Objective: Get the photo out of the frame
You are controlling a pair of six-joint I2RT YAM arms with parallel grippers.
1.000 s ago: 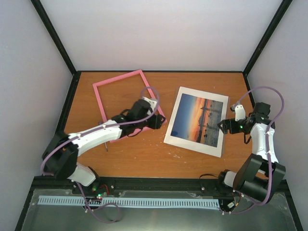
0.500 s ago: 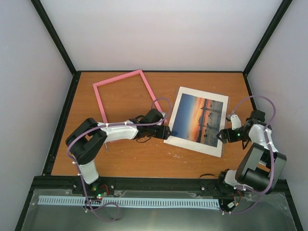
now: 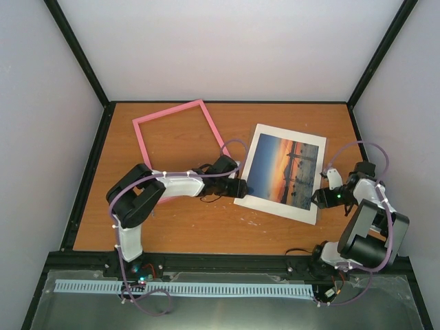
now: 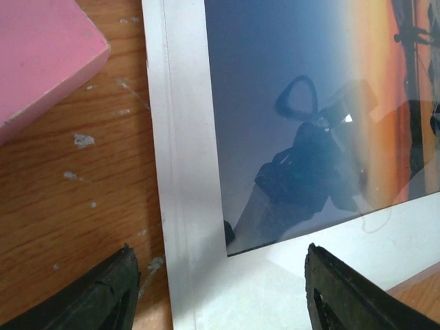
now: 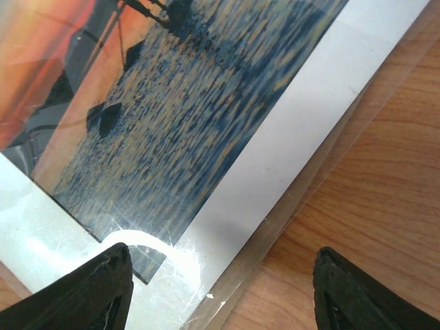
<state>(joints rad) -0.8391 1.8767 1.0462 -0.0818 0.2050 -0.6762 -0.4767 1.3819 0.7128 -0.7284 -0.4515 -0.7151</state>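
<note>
Photo (image 3: 285, 172) out of the frame (image 3: 172, 110), flat on the table (image 3: 206, 220), picture side up, white margin all around. Placed to the right of the pink frame, near it. Table wood visible through the frame opening; near-right corner of the frame hidden under the left arm.

Left claw (image 3: 239, 188) low at the near-left corner of the photo. Fingers (image 4: 103, 292) apart, one over the wood, the other over the white margin, clamped on nothing. Pink frame corner just beside, seen from the left wrist.

Right claw (image 3: 318, 199) low at the right edge of the photo, close to its near corner. Also apart, gripping nothing. Beyond the margin there, edge of a clear sheet (image 5: 313, 196) showing a little on the wood.
</note>
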